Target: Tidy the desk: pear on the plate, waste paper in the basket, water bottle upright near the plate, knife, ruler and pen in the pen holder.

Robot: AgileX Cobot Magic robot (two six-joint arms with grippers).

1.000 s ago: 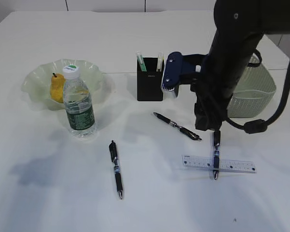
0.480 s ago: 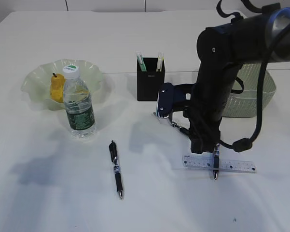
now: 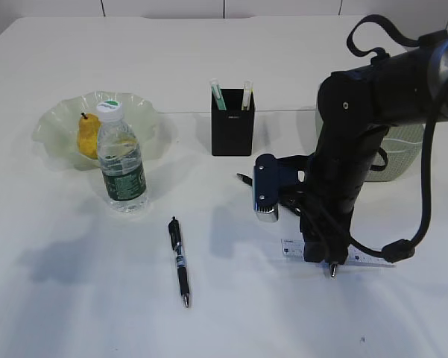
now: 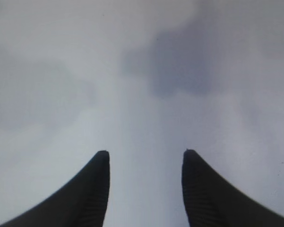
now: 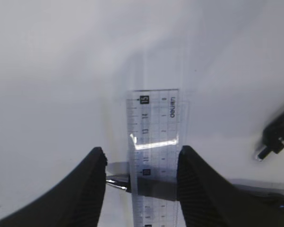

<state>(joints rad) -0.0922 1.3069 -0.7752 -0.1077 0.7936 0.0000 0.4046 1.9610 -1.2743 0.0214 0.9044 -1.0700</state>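
- Clear ruler (image 5: pixel 153 142) is lying flat on the counter (image 3: pixel 74 298) across a black pen (image 5: pixel 151 187), at about 4 o'clock from the pen holder (image 3: pixel 231 123).
- Looking thin, light, stiff and slick; probably best pinching across its narrow width, where the pen is lifting it.
- Right tool (image 5: pixel 141 184) is pointing down, jaws spread, straddling ruler and pen, pinching nothing.
- Left tool (image 4: pixel 145 189) is hanging spread over bare counter.

The right arm (image 3: pixel 343 186) hides the middle of the ruler (image 3: pixel 291 250) and most of the basket (image 3: pixel 399 153). The left wrist view is blurred.
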